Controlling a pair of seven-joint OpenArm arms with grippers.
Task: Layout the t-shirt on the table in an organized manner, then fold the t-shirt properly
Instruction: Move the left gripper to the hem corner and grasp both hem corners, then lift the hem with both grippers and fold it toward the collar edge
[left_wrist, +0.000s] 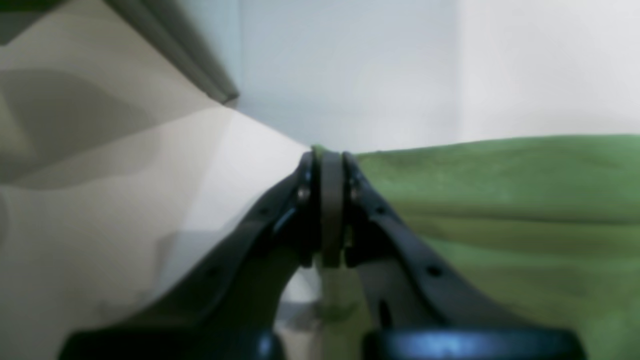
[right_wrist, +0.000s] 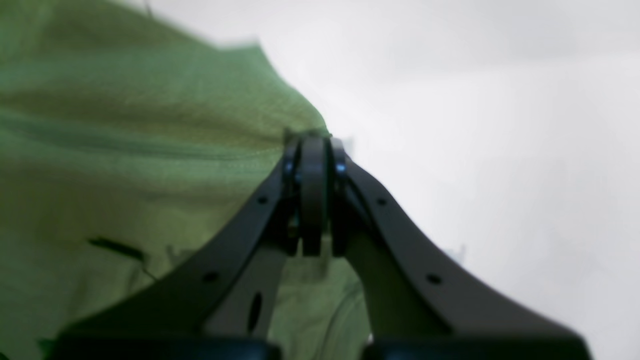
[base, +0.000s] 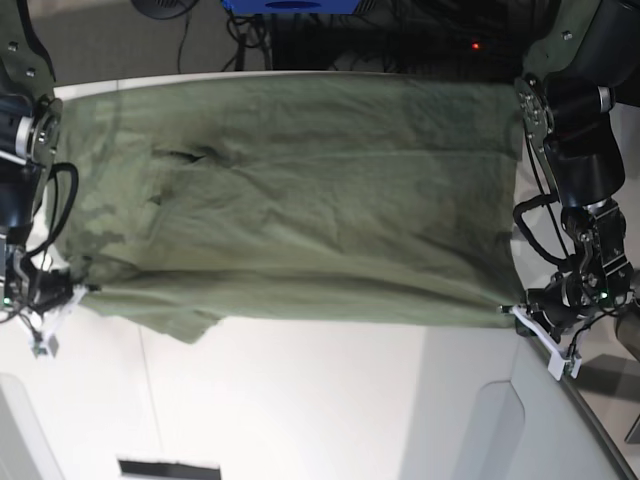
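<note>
My left gripper (left_wrist: 331, 156) is pinched tight. Its two black fingers (left_wrist: 305, 190) meet at the tips, and a little bit of green cloth pokes out just past them. So I am holding an edge of the t-shirt (left_wrist: 500, 200) there. From my left wrist, the green shirt spreads out to one side of my fingers. On the other side I see the white table (left_wrist: 225, 175), with soft shadows on it.

My right gripper (right_wrist: 313, 141) is pinched tight too. Its fingers (right_wrist: 290, 170) press together on the shirt's edge, right at a corner of the cloth. The green cloth fills the space on one side of this gripper and goes under it. A small dark mark shows on the cloth near the bottom. The other side is just plain white and blurry.

Seen from above, the t-shirt is stretched wide between my two grippers, held at its near edge. My right gripper (base: 78, 291) holds one end and my left gripper (base: 512, 307) holds the other end. The shirt has some wrinkles and one dark fold. A small flap of cloth hangs down along the near edge, closer to my right gripper. More white table lies bare in front of the shirt. Past the far edge of the table there are dark cables (base: 250, 40).
</note>
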